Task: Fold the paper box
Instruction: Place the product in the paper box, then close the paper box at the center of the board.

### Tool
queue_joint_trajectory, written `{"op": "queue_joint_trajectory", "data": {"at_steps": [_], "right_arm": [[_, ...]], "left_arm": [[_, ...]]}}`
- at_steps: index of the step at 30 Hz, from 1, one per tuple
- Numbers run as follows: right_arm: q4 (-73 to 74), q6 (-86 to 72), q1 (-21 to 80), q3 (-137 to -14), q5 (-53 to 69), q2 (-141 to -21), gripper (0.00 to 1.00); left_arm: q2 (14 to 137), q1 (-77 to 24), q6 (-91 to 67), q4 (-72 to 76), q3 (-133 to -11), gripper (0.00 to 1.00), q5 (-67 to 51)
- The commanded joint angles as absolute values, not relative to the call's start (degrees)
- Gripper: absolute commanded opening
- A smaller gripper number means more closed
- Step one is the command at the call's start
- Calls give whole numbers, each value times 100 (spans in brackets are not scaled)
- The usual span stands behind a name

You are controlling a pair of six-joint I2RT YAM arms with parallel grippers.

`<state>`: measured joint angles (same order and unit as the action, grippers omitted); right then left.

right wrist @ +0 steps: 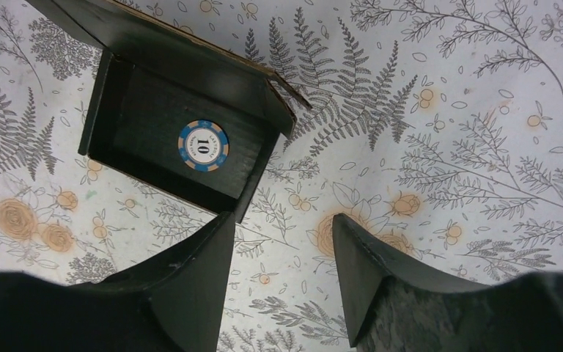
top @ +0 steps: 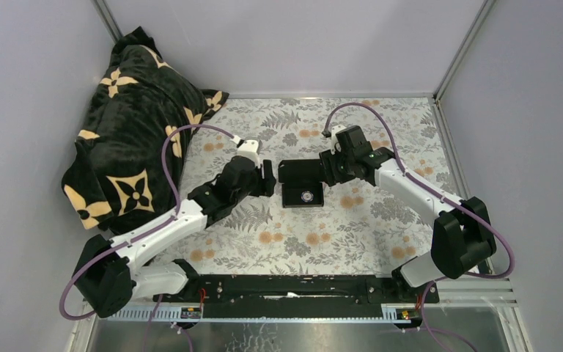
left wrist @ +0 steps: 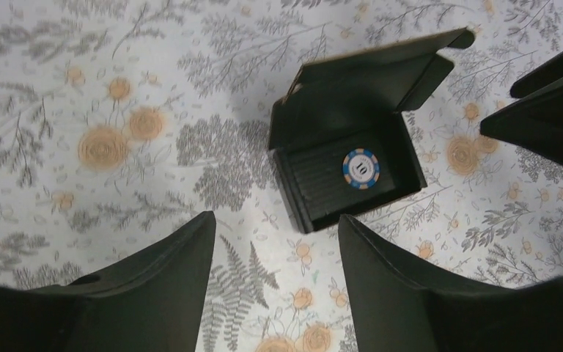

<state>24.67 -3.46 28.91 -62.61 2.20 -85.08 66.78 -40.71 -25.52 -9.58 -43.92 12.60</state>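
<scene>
box (left wrist: 311, 187): probably light, crushable card; you'd pinch the raised lid (left wrist: 370, 82) edge. left gripper (left wrist: 275, 227), right gripper (right wrist: 280, 220): jaws parted, empty.

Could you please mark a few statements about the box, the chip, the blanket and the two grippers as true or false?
1. The paper box lies on the floral tablecloth with its lid open. True.
2. A poker chip marked 10 lies inside the box. True.
3. The left gripper is clamped on the box's lid. False: its fingers stand apart and the lid is not between them.
4. The blanket covers the box. False: it lies heaped in the far left corner, apart from the box.
5. The right gripper is open, with only tablecloth showing between its fingers. True.
</scene>
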Motion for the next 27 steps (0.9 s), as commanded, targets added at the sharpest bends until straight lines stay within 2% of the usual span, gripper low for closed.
{"op": "queue_joint_trajectory", "data": {"at_steps": [1, 4, 8, 14, 22, 24, 27], "right_arm": [[2100, 202, 2847, -6592, 181, -8496, 56], [2007, 298, 2823, -6570, 176, -8531, 56], [1863, 381, 2732, -6587, 340, -8573, 55], [1560, 485, 2577, -6600, 692, -8758, 50], [1543, 583, 2500, -6825, 996, -9063, 50], [1525, 593, 2496, -6842, 1010, -9094, 50], [1503, 617, 2483, -6846, 1044, -9126, 50]], "left_arm": [[6926, -3966, -1834, -224, -4739, 66, 1168], [7111, -3837, -1666, -28, -4777, 57, 1091], [7328, -3712, -1435, 212, -4761, 53, 994], [7459, -3374, -1229, 560, -4568, 29, 403], [7654, -3117, -1092, 794, -4549, 28, -385], [7732, -3087, -1056, 812, -4569, 18, -555], [7835, -3059, -1072, 826, -4602, 23, -621]]}}
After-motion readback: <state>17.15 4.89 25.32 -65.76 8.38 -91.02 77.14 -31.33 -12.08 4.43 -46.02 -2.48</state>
